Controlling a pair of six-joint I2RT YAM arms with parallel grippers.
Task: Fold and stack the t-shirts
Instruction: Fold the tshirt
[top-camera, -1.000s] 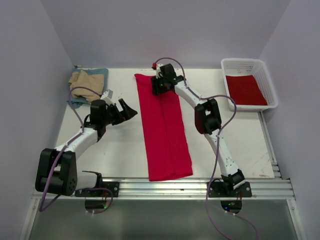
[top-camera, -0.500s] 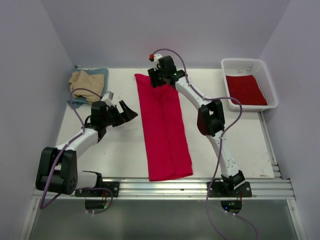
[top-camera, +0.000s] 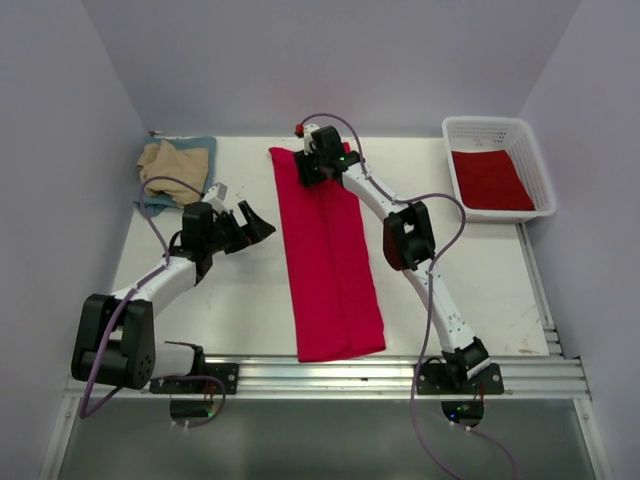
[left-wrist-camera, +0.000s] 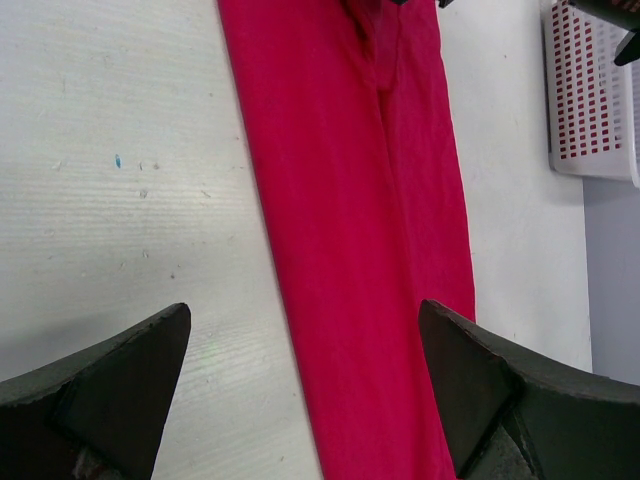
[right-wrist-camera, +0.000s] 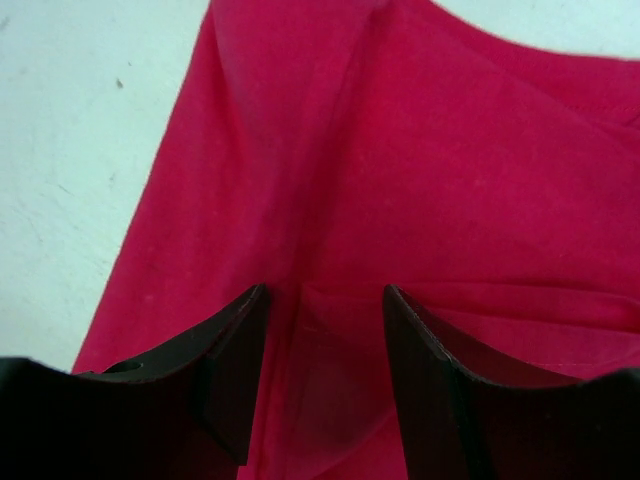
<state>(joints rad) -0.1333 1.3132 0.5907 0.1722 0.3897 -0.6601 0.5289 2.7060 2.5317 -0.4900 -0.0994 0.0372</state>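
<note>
My right arm hides the far end of the red shirt; the tan shirt covers most of the blue shirt.

Plain red t-shirt, tan shirt, white lattice basket.

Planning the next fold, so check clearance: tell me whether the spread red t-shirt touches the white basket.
Apart. The top view shows bare table between the spread red t-shirt and the white basket.
</note>
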